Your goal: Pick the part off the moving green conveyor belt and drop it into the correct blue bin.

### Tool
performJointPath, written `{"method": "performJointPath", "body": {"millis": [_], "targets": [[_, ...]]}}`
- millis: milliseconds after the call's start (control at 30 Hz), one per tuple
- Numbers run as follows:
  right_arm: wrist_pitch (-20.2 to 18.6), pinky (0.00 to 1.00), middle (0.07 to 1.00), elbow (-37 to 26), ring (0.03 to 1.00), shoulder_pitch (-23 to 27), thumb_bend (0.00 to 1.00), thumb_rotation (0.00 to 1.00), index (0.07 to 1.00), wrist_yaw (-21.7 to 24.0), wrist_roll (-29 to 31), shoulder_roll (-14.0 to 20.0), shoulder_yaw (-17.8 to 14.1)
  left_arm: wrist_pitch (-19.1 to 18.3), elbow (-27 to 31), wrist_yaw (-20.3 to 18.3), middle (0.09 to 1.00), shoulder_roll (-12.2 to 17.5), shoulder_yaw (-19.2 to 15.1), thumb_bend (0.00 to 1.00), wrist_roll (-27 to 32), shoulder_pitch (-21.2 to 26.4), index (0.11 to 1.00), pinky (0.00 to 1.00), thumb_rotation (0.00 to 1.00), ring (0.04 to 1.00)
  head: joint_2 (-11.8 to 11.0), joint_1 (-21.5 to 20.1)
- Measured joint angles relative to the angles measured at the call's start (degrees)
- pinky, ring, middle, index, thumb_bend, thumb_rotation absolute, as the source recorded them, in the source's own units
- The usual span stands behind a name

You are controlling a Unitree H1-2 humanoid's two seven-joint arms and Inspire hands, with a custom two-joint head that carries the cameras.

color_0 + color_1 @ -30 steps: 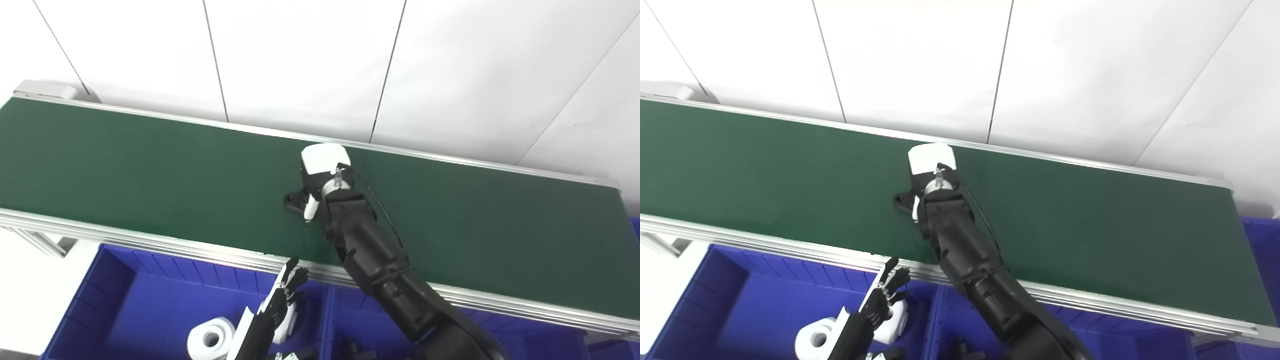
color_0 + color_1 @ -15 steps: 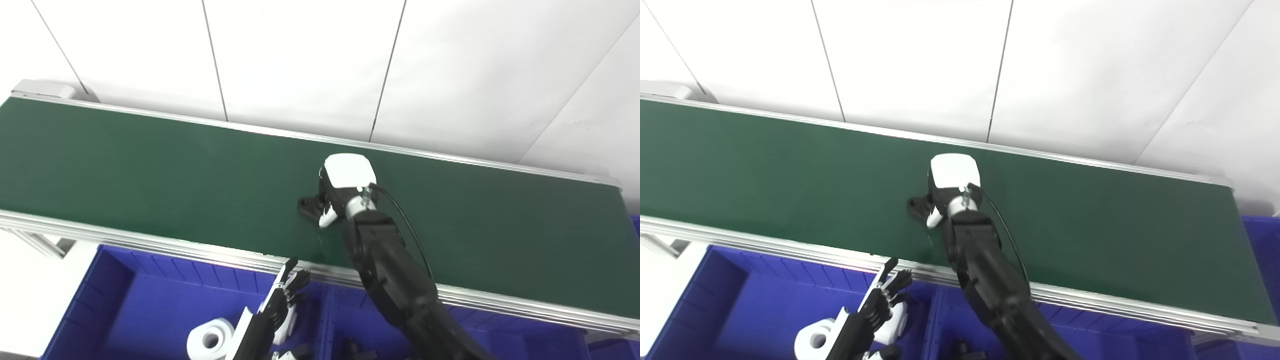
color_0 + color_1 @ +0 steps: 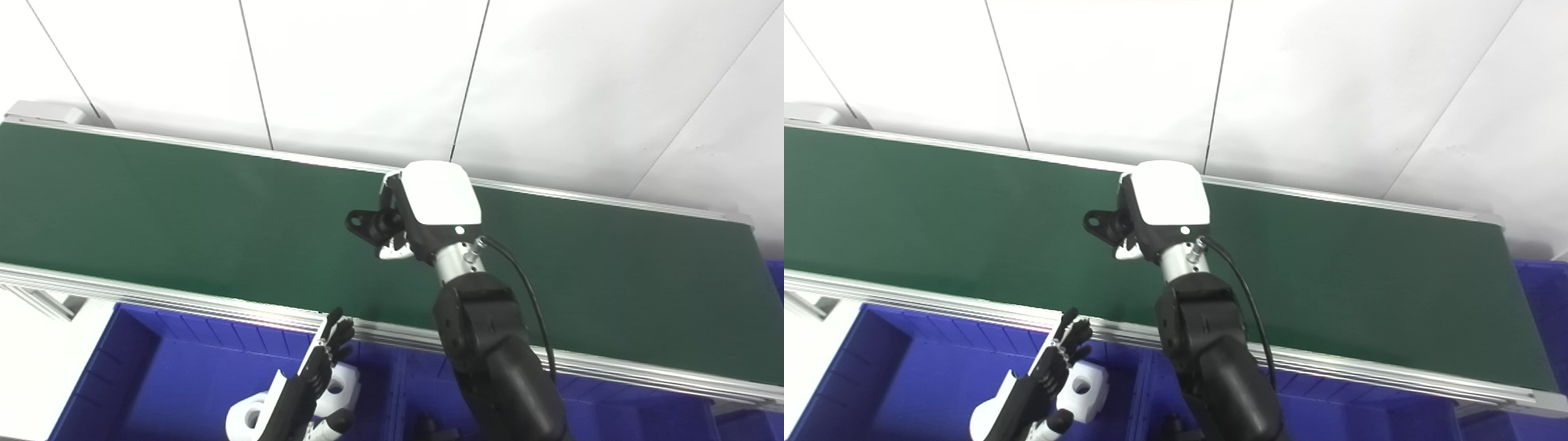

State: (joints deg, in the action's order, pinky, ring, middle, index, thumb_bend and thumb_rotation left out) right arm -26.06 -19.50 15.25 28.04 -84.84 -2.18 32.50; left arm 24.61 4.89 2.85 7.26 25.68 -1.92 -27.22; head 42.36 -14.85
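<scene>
I see the right hand (image 3: 429, 211) closed on the black part (image 3: 366, 224), holding it over the green conveyor belt (image 3: 184, 214). The left hand (image 3: 312, 373) hangs above the left blue bin (image 3: 147, 367), fingers extended and holding nothing. White parts (image 3: 1083, 384) lie in that bin beside it.

A white panelled wall (image 3: 367, 67) fills the upper frame from 9 to 3 o'clock (thin dark seams divide it). White parts (image 3: 1081, 384) lie near 7 o'clock. A grey end housing (image 3: 46, 112) sits at 10 o'clock.
</scene>
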Motion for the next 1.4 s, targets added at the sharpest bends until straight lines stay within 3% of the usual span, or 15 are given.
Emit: {"method": "performJointPath", "body": {"millis": [233,300,433,533,700,833,1067,1233,1267,1400], "targets": [[0.7,0.17,0.473,-9.4,0.247,-7.8,0.53,0.00,0.484,7.1,-5.2,-4.6,-3.5,-0.8,3.0,-3.3,0.990,0.6,-4.0,0.78,1.7,-0.3,1.000,1.00,0.83,0.984,2.0,-5.5],[1.2,0.18,0.473,-12.4,0.256,-10.8,0.53,0.00,0.485,8.3,-6.1,-5.5,-4.8,-1.5,4.4,-4.4,0.998,1.2,-4.9,0.74,2.8,-0.3,1.000,1.00,0.83,0.991,3.9,-11.7],[2.3,0.17,0.472,-17.3,0.248,-18.6,0.53,0.00,0.486,9.3,-6.9,-5.1,-7.3,-3.0,5.9,-6.8,0.998,2.5,-7.1,0.69,6.4,-0.1,1.000,1.00,0.85,0.993,4.7,-15.0],[3.8,0.17,0.472,-19.9,0.241,-25.4,0.53,0.00,0.486,7.6,-7.9,-3.9,-7.3,-3.3,5.9,-8.2,1.000,2.9,-8.8,0.67,8.8,0.8,1.000,1.00,0.89,0.999,7.4,-21.4],[4.7,0.19,0.473,-20.9,0.261,-37.5,0.53,0.00,0.485,0.9,-3.7,-3.1,-7.5,-3.5,5.8,-11.3,1.000,4.5,-10.7,0.69,10.5,2.6,1.000,1.00,0.93,1.000,9.1,-25.2],[4.8,0.18,0.472,-20.7,0.244,-39.5,0.53,0.00,0.485,-4.6,-1.1,-3.5,-8.8,-7.1,6.6,-13.0,1.000,5.9,-12.6,0.72,12.8,3.9,1.000,1.00,0.91,1.000,10.5,-28.7],[4.7,0.24,0.412,-16.7,0.317,-42.5,0.52,0.00,0.525,-6.3,-1.2,-4.0,-10.3,-15.3,10.0,-14.4,1.000,6.5,-15.6,0.75,16.9,4.1,1.000,1.00,0.84,1.000,12.6,-33.8],[4.5,0.22,0.404,-15.3,0.304,-42.8,0.52,0.00,0.522,-5.9,-1.2,-5.2,-12.3,-16.9,10.0,-15.6,1.000,6.5,-17.1,0.75,18.5,5.7,1.000,1.00,0.82,1.000,12.4,-33.4],[4.4,0.19,0.450,-14.9,0.271,-42.8,0.53,0.00,0.498,-5.7,-1.3,-5.3,-12.7,-17.0,10.0,-15.7,1.000,6.5,-17.2,0.76,18.7,5.7,1.000,1.00,0.83,1.000,12.4,-33.1],[3.4,0.16,0.470,-12.9,0.244,-42.3,0.53,0.00,0.487,-3.9,-2.0,-5.8,-14.4,-17.1,9.8,-16.6,0.992,6.4,-17.3,0.78,18.4,5.6,1.000,1.00,0.83,0.982,12.3,-32.4]]}}
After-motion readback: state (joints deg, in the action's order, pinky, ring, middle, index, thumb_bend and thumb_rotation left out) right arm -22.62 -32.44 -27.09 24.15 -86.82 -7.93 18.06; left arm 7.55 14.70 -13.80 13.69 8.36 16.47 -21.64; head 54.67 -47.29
